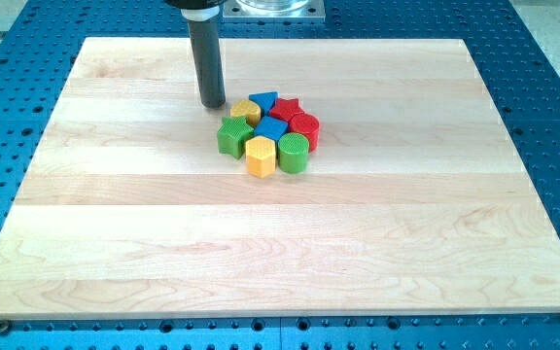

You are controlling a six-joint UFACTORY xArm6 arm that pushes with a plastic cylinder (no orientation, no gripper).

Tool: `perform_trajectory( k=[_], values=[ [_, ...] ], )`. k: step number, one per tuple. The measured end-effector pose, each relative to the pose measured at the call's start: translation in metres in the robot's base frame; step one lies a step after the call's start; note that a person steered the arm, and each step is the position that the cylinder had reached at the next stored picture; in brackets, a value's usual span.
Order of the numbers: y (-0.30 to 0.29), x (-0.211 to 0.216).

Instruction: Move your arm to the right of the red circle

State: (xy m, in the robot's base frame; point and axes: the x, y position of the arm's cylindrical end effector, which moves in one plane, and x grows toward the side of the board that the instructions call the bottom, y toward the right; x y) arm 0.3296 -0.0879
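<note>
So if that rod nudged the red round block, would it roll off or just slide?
Probably slide: the red circle stands on a flat end, squat, so rolling or tipping looks unlikely. It sits packed against the green cylinder and red star, so neighbours would likely shift too. My tip is at the cluster's left, apart from it. The wooden board looks smooth.

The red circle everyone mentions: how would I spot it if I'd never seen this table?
Find the pale wooden board and the tight cluster of coloured blocks above its middle. The red circle sits on that cluster's right edge, just below the red star and above the green cylinder. It is the only red block with a round, smooth outline.
</note>
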Motion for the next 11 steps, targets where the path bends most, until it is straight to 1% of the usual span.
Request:
perform_trajectory(
  k=[1, 2, 4, 5, 6, 7, 8, 11],
  values=[
    [0.0, 0.0],
    [0.013, 0.004],
    [0.006, 0.005],
    [0.007, -0.022],
    [0.115, -0.036],
    [0.186, 0.005],
    [0.173, 0.059],
    [0.164, 0.063]
  ],
)
